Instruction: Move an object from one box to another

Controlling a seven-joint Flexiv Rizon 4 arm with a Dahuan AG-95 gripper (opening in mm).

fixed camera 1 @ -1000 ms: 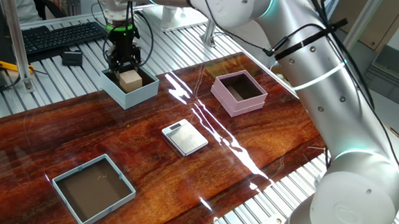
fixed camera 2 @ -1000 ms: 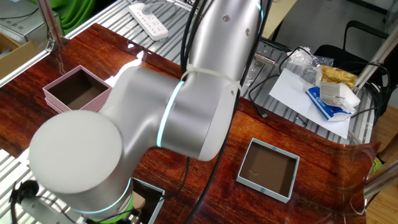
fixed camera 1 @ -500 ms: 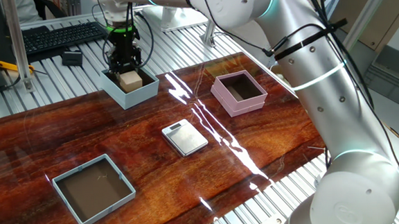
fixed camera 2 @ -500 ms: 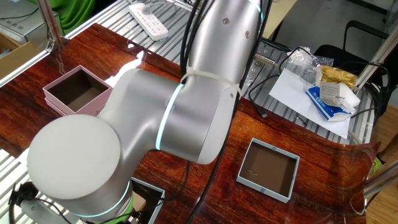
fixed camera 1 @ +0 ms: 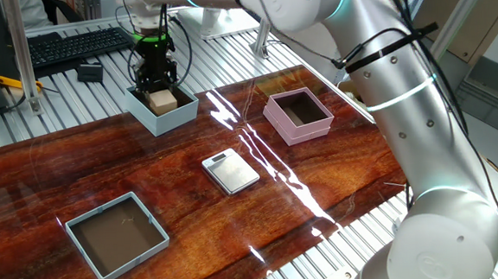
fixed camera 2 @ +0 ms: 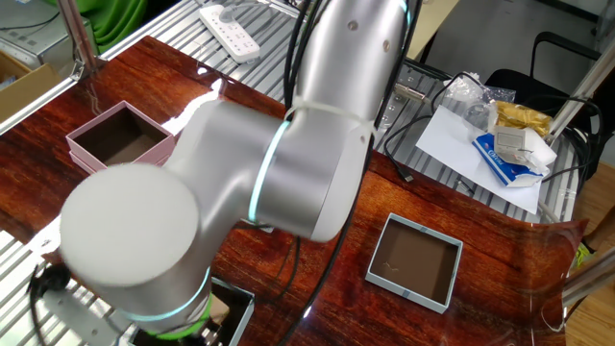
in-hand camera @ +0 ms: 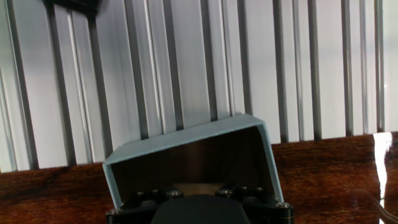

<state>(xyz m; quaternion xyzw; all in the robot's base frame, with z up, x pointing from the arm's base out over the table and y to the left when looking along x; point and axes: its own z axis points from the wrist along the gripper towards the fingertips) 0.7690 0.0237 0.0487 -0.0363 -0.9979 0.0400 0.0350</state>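
The tan cube (fixed camera 1: 163, 100) is inside the tall light blue box (fixed camera 1: 177, 118) at the table's far edge. My gripper (fixed camera 1: 157, 81) hangs straight above the cube, just over the box, with its jaws closed on the cube. In the hand view the blue box's rim (in-hand camera: 186, 134) fills the lower half, and a strip of the cube (in-hand camera: 198, 185) shows between my dark fingers. The pink box (fixed camera 1: 298, 117) stands to the right with nothing in it; it also shows in the other fixed view (fixed camera 2: 120, 144).
A flat silver scale (fixed camera 1: 230, 171) lies mid-table. A wide grey-blue tray (fixed camera 1: 116, 235) sits at the front left and shows in the other fixed view (fixed camera 2: 415, 261). A keyboard (fixed camera 1: 79, 44) lies behind the blue box on the metal slats.
My gripper has stayed at the blue box. The cube has stayed in my gripper.
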